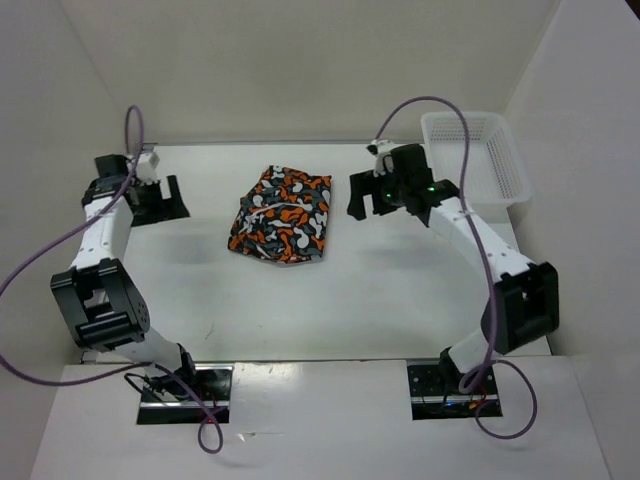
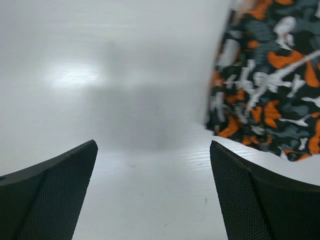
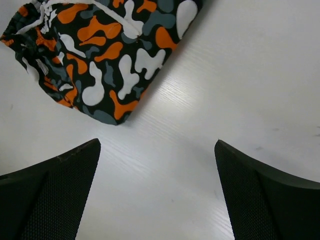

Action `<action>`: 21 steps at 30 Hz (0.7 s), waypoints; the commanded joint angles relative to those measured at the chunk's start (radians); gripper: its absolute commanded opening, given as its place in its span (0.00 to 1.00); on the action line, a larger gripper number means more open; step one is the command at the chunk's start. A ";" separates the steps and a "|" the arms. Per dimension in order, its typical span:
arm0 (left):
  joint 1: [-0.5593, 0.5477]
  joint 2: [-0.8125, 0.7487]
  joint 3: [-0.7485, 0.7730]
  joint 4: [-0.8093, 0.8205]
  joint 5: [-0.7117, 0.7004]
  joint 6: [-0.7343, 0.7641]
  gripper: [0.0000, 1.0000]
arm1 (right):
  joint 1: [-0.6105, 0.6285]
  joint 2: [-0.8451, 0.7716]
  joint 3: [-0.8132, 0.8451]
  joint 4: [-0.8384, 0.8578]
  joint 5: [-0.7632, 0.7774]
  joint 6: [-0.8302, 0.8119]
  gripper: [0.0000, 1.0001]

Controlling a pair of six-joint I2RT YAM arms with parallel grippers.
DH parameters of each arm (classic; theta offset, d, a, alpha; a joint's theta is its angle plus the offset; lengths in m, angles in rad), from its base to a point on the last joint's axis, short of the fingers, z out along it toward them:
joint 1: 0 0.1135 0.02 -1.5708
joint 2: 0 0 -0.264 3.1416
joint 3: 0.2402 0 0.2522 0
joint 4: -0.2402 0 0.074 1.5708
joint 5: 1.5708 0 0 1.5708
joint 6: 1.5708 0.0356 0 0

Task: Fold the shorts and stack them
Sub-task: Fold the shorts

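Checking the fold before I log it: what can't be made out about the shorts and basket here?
Top view: shorts too small to count layers; the top layer hides those beneath.
Left wrist view: shorts blurred, cut off by the top and right edges.
Right wrist view: shorts cut off by the top edge.
Top view: basket has its near left corner covered by the right arm.

On my feed the white table (image 1: 400,290) has the shorts (image 1: 282,215) bunched near the middle, and a white basket (image 1: 475,155) seemingly perched at its far-right corner.
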 commanded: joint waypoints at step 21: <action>0.297 -0.290 -0.226 0.058 -0.124 -0.122 1.00 | -0.443 -0.618 -0.305 -0.105 0.101 -0.217 1.00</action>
